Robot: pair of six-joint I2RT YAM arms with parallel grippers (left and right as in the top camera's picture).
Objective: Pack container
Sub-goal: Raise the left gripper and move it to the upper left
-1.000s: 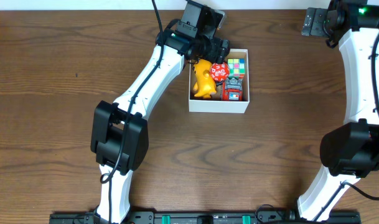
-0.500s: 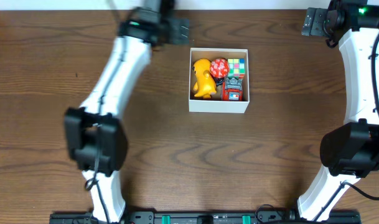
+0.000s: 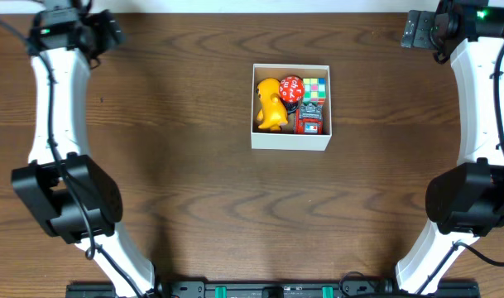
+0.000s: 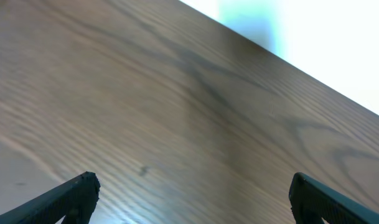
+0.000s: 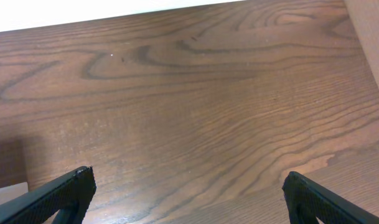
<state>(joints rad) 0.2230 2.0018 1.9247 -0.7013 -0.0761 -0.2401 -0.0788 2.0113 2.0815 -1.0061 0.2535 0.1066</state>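
The container (image 3: 290, 141), a square white-walled box, sits in the middle of the table. Inside it lie a yellow toy figure (image 3: 270, 105), a red spotted ball (image 3: 291, 89), a colour cube (image 3: 315, 87) and a small red toy (image 3: 309, 118). My left gripper (image 3: 111, 31) is at the far left back corner, well away from the container; in the left wrist view it (image 4: 192, 196) stands open over bare wood. At the far right back corner, my right gripper (image 3: 415, 31) is also open and empty, as the right wrist view (image 5: 189, 190) shows.
The wooden table (image 3: 194, 190) runs to a white back edge (image 4: 313, 43). A black rail (image 3: 276, 290) lines the front edge between the two arm bases.
My left arm has swung from over the container to the far left back corner, and its jaws have opened wider. The toys stay in the container. The right arm has not moved.
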